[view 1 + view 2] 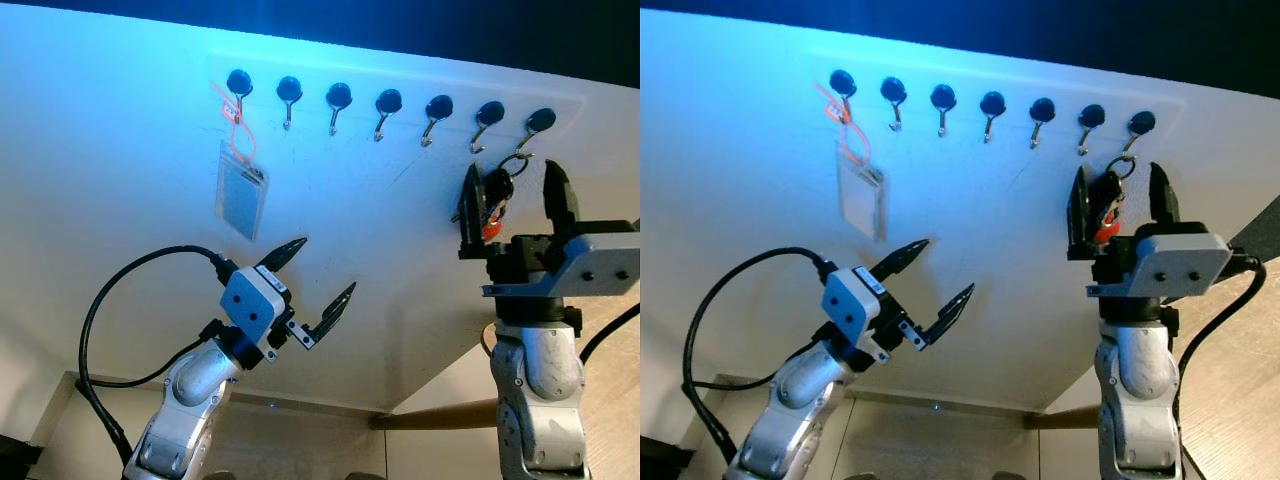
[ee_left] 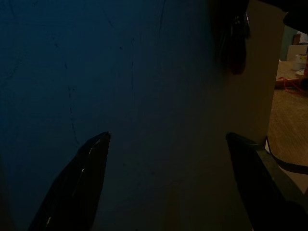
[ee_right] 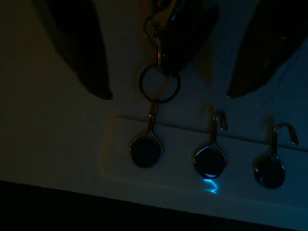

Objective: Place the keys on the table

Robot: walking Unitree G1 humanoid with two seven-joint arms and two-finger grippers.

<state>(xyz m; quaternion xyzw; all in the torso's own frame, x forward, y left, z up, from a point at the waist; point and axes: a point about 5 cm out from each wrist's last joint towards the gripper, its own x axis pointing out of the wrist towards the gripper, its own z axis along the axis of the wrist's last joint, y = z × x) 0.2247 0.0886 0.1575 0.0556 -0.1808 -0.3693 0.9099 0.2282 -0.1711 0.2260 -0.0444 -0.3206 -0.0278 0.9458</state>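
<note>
A bunch of keys with a red tag hangs by its ring from the rightmost hook of a wall rail. My right gripper is raised to the wall and open. One finger stands on each side of the keys, and neither is closed on them. In the right wrist view the keys hang between the two dark fingers. My left gripper is open and holds nothing, lower and to the left in front of the bare wall. Its wrist view shows the keys far off.
The white rail carries several black-knobbed hooks. A card on an orange lanyard hangs from the leftmost one. The wall ends at a corner on the right, with wooden floor beyond. A black cable loops off my left arm.
</note>
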